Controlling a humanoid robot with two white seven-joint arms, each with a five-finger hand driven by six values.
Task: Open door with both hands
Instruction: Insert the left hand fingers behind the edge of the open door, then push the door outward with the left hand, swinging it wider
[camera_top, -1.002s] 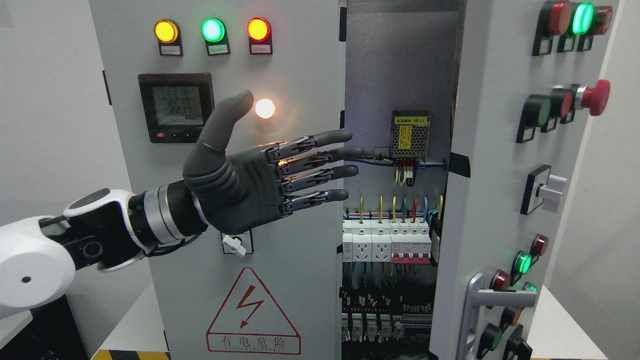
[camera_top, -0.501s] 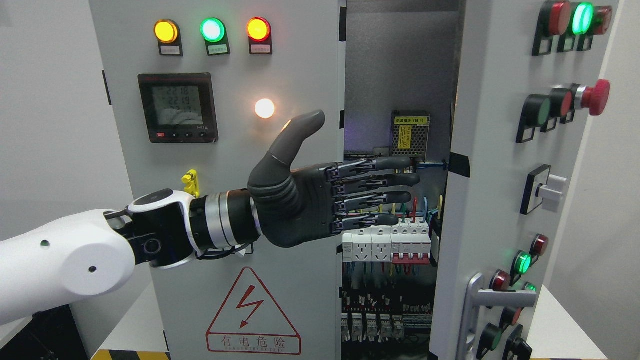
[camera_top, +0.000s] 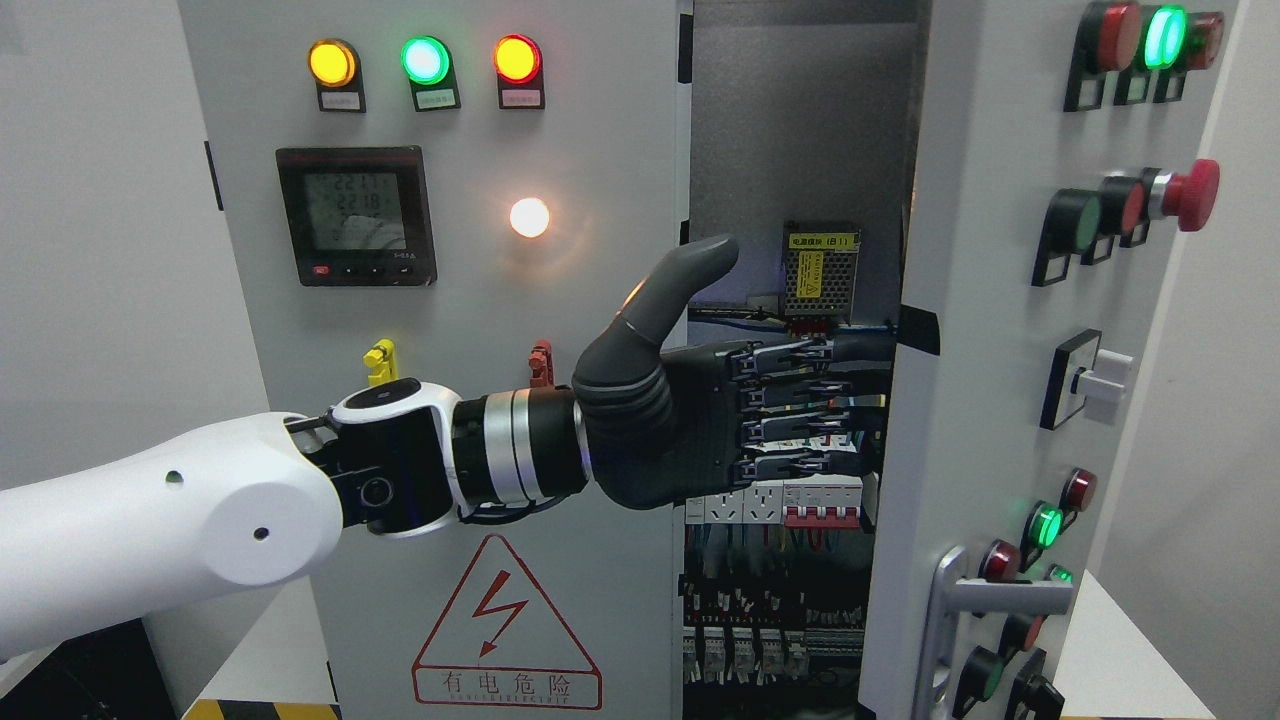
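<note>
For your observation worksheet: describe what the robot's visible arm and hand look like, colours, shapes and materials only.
The left arm has a glossy white rounded shell with small dark dots, a black wrist section with a white band, then silver metal rings. The left hand is dark grey, with a ribbed thumb base and black jointed fingers.

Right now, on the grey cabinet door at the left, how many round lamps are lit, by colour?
Amber round lit lamp: 1
Green round lit lamp: 1
Red round lit lamp: 1
White round lit lamp: 1
Total: 4
</note>
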